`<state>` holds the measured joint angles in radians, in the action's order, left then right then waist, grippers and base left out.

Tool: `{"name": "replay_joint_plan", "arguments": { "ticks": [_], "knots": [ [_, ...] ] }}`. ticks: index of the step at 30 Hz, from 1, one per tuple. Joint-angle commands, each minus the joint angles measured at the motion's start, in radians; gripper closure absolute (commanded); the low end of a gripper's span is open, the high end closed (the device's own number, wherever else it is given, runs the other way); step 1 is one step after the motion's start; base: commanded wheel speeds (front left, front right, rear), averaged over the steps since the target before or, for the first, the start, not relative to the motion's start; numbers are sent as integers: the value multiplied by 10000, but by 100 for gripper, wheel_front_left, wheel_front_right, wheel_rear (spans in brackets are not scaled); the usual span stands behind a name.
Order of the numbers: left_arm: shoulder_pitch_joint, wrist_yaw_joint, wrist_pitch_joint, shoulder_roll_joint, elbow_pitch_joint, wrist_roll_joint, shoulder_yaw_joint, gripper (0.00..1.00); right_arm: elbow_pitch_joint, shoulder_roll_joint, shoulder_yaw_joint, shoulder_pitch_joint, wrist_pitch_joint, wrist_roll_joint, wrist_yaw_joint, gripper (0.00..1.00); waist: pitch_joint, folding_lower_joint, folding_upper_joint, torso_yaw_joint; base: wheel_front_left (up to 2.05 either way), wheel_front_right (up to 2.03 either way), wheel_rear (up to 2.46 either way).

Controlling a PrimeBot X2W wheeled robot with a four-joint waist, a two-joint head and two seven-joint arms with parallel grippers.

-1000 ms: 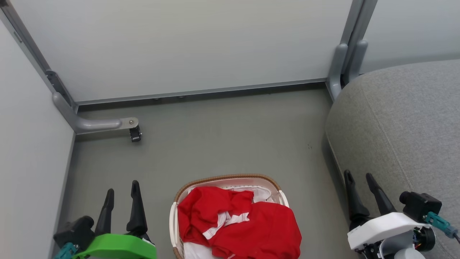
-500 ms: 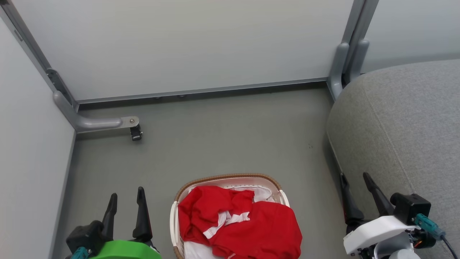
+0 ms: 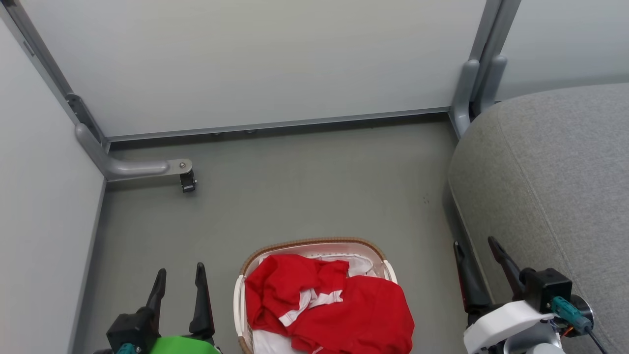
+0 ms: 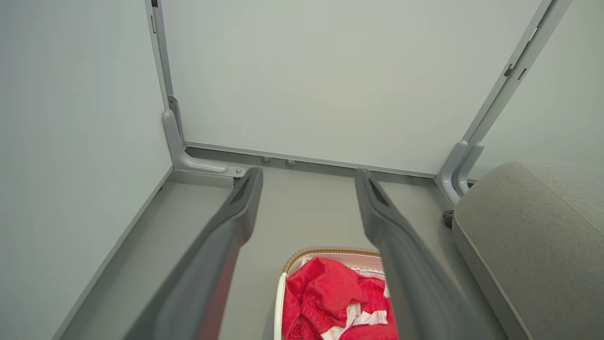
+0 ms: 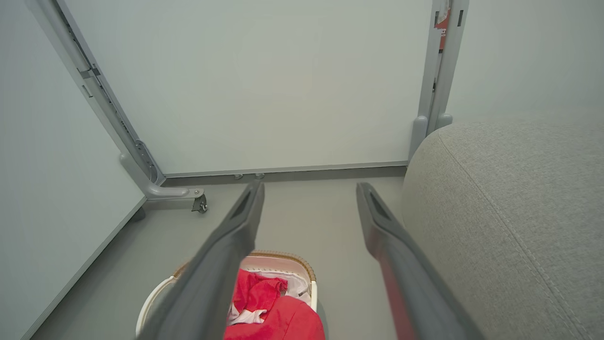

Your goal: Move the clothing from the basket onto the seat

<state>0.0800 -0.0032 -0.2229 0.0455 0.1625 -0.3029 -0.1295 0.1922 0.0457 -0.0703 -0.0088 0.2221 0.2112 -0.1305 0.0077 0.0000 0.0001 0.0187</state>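
clothing (image 3: 344,309) heaped in basket (image 3: 314,242) on floor (image 3: 304,187), left of seat (image 3: 555,172). left gripper (image 3: 180,269) and right gripper (image 3: 474,242) flank basket, fingers apart (nothing held).

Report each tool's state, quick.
Left tool: open, holding nothing.
Right tool: open, holding nothing.

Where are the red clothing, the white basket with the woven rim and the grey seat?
Red fabric clothing with white trim (image 3: 363,314): head view, broad red fold.
Oval white plastic basket (image 3: 314,241): head view, brown woven far rim.
Grey fabric seat (image 3: 555,172): head view, bare cushion top.
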Motion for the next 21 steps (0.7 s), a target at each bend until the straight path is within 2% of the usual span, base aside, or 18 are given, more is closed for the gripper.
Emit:
{"name": "replay_joint_plan", "arguments": {
  "ticks": [1, 21],
  "knots": [
    [165, 33, -101, 69, -5, 220, -26, 0, -2, 58, -18, 134, 121, -240, -3, 0, -3, 0, -1, 4, 0, 0, 0],
    [257, 152, -430, 79, 477, 1203, -321, 0, 173, 73, -247, 228, 446, -1643, -2, 0, 12, 0, -1, 28, 0, 0, 0]
  ]
}}
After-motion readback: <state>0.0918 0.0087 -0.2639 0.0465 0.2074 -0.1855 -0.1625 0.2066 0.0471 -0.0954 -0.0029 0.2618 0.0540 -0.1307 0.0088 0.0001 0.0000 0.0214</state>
